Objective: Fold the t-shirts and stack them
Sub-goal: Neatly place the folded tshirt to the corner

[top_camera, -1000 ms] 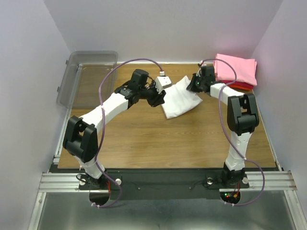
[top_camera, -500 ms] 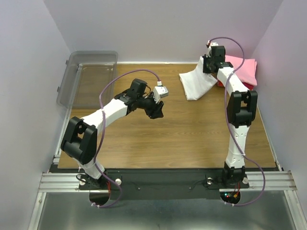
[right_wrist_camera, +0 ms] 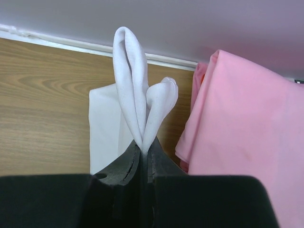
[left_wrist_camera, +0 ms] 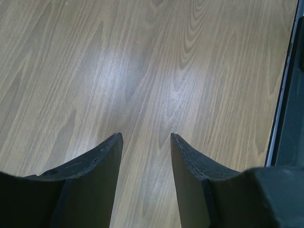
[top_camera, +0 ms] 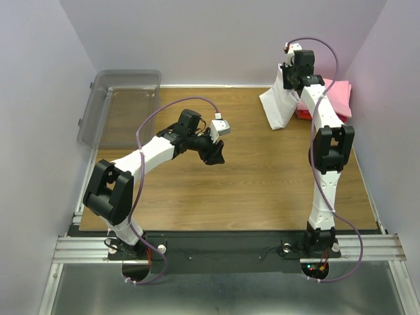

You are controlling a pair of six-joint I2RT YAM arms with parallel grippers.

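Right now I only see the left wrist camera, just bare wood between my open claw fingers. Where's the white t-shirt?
Observer: The right claw is shut on the white t-shirt, holding it up at the far right of the table.
Operator: Are the other shirts folded?
Observer: The pink t-shirt lies folded in the far right corner, with the red t-shirt showing under it.
Operator: Anything close to my left claw?
Observer: No. The nearest thing, the clear grey bin, sits off at the far left corner.
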